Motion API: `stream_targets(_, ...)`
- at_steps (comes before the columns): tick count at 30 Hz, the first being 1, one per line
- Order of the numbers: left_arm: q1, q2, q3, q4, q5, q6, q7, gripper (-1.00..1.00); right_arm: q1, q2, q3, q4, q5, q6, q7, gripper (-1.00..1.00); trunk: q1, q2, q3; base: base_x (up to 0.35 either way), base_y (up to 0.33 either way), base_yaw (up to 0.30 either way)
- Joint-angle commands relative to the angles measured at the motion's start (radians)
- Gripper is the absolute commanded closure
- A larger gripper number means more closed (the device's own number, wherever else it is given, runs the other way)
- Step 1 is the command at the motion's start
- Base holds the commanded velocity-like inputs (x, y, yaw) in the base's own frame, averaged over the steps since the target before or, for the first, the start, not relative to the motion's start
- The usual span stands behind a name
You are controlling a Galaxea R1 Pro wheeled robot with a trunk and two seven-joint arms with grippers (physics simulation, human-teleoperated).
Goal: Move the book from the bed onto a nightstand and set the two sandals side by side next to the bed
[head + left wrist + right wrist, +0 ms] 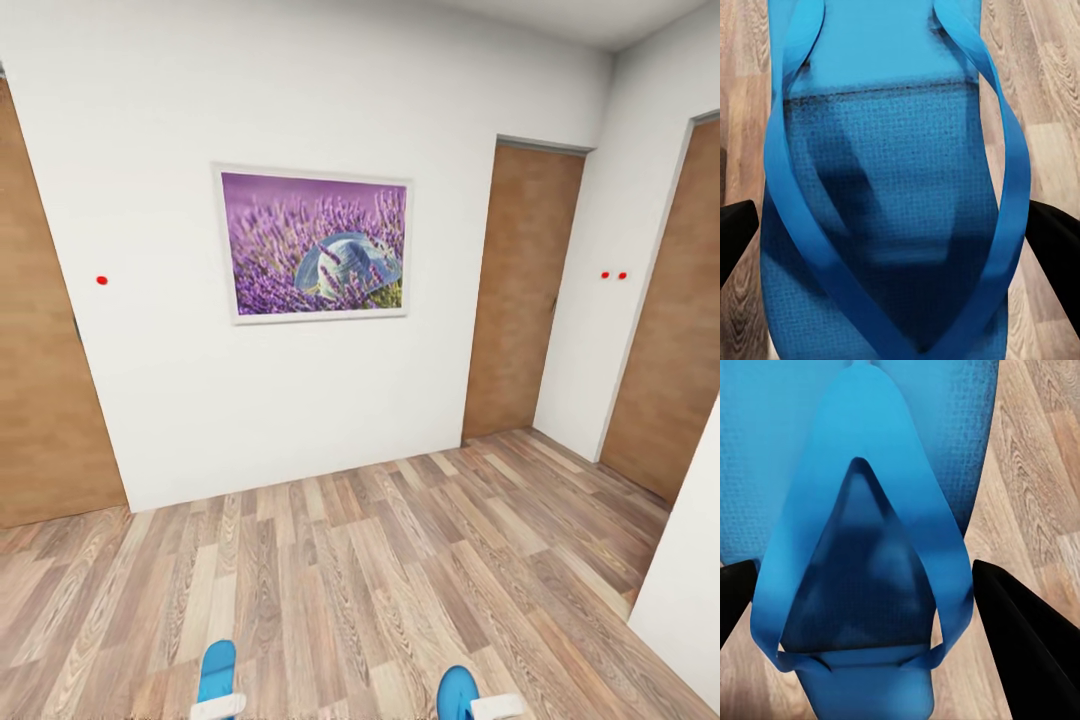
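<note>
Facing a white wall (150,150) with 3 wooden doors (520,290), bed unseen. Left gripper (892,232) clamps 1 sandal (885,150); right gripper (862,607) clamps the other sandal (870,457). Judgement: carry both level, grips firm, while turning bedward.

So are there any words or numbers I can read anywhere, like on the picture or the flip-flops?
None.
The framed picture shows purple flowers and a hat, with no writing.
The blue sandals carry no label or brand that shows.
The wall's red dots are plain marks, not numbers.
</note>
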Motion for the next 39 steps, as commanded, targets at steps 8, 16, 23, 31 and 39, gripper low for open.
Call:
stream_targets(8,0.0,0.0,-0.009,0.001,0.007,-0.003,0.004,1.0,-0.001,0.002,0.008,0.001,-0.001,-0.003,-0.005,1.0,-0.004,0.006,-0.011,0.0,0.0,0.094)
stream_targets(16,0.002,0.0,-0.009,0.001,0.007,-0.003,0.004,1.0,-0.001,0.002,0.008,0.001,-0.001,-0.003,-0.005,1.0,-0.034,0.062,0.002,0.0,0.0,0.09)
stream_targets(23,0.003,-0.001,-0.009,0.001,0.006,-0.003,0.004,1.0,-0.001,0.003,0.008,0.001,-0.001,-0.003,-0.005,1.0,-0.057,0.104,0.01,0.0,0.0,0.088)
stream_targets(31,0.003,-0.001,-0.009,0.001,0.007,-0.003,0.004,1.0,-0.001,0.0,0.008,0.001,-0.001,-0.003,-0.005,1.0,-0.057,0.104,-0.002,0.0,0.0,0.08)
stream_targets(39,0.003,0.0,-0.009,0.001,0.007,-0.003,0.004,1.0,-0.001,-0.014,0.007,0.004,0.0,-0.003,-0.005,1.0,-0.057,0.104,-0.014,0.0,0.0,0.017)
